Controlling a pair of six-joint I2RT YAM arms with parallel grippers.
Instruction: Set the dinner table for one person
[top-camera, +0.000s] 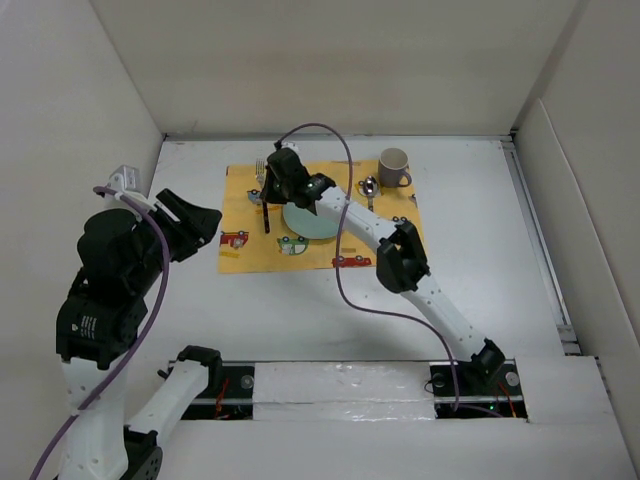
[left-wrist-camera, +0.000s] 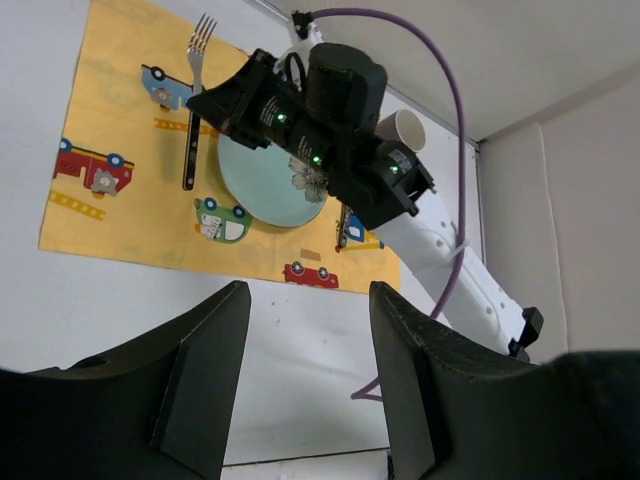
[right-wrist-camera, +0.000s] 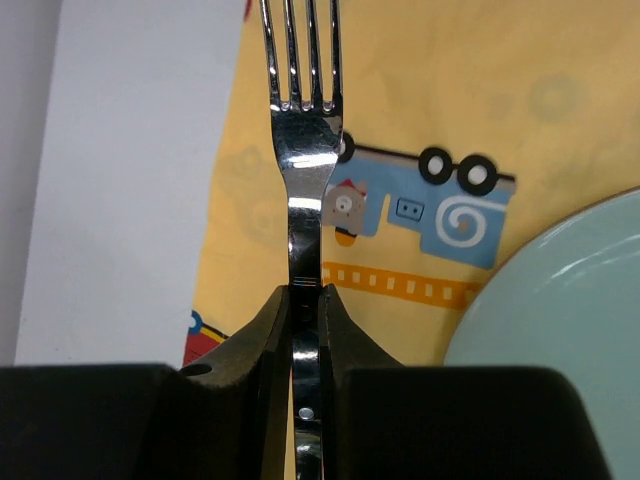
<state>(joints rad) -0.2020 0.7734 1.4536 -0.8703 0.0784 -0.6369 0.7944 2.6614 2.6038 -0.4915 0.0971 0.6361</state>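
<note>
Risks first, biggest thing down. The counter carries everything, and the yellow car-print cloth lies loose on its far half. If the right gripper drags sideways while low, I judge the cloth could bunch and shift the whole setting. The pale blue plate sits mid-cloth, just right of the fork (close company!), so a swing of that arm could knock its rim. The mug and spoon sit further right, apart from the action.

The right gripper pinches the fork by its thin neck below the tines. It's a narrow hold, so the fork could pivot or land skewed on release. Whether the fork rests on the cloth or hangs just above it, I cannot tell. The left gripper hovers well off to the left, jaws spread, holding nothing.

The counter itself is large, flat, matte white and rectangular, with white walls around it, and the setting sits at its far middle.
</note>
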